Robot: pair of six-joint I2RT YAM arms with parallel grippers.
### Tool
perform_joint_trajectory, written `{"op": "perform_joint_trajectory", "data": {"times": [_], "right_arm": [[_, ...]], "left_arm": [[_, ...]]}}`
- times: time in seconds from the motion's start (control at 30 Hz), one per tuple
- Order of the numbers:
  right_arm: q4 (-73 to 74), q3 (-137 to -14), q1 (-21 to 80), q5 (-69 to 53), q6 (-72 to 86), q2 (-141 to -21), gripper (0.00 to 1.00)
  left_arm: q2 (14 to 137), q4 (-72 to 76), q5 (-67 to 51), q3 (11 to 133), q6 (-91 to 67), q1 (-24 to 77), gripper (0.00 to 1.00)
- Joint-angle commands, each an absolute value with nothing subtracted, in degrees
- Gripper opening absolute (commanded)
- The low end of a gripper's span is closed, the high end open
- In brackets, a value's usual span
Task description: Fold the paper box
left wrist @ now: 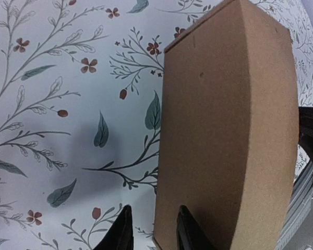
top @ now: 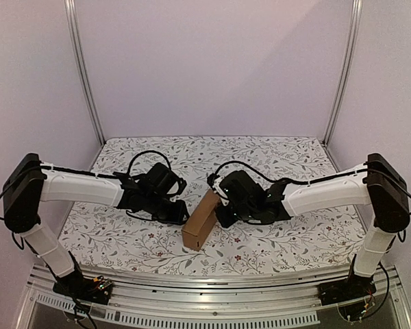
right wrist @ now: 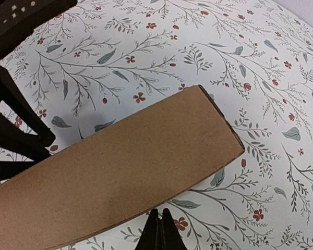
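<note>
paper box [top: 200,223], closed; left gripper [left wrist: 154,211] at its nine o'clock, jaws slightly apart astride an edge; right gripper [right wrist: 159,216] at three o'clock, pinched together, empty.

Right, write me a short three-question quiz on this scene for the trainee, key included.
1. True or false: the right tool is shut.
2. The box lies: A, in the far left corner; B, mid-table on the flowered cloth; C, hanging off the near edge.
3. Which tool has its fingers apart?
Key: 1 true. 2 B. 3 the left tool.
</note>
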State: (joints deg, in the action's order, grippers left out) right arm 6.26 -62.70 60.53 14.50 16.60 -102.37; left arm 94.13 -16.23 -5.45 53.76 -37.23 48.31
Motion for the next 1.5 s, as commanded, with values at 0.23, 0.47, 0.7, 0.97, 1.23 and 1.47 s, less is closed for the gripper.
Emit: {"op": "perform_joint_trajectory", "data": {"times": [0.23,0.47,0.7,0.97,1.23,1.47], "right_arm": [[5.2,-66.0,56.8,9.2,14.6,-106.1,0.01],[2.8,-60.8,54.0,-1.2,20.0,-103.4,0.01],[-5.8,-56.6,53.7,-5.9,28.8,-106.3,0.0],[-16.2,-55.3,53.5,-7.4,40.9,-112.5,0.0],[-22.6,-56.4,53.5,-7.9,47.5,-117.7,0.0],[-25.1,-57.9,53.5,-8.3,49.1,-121.7,0.0]], "left_arm": [[86.7,-18.0,-2.6,50.0,-38.5,47.8,0.29],[88.4,-16.4,-4.9,51.5,-37.8,47.7,0.29],[91.2,-15.0,-6.9,53.7,-37.5,47.8,0.25],[92.2,-14.3,-8.9,55.5,-37.7,48.5,0.2],[94.0,-14.3,-9.4,57.7,-37.8,50.0,0.17],[95.0,-14.7,-9.0,58.9,-38.1,51.3,0.16]]}}
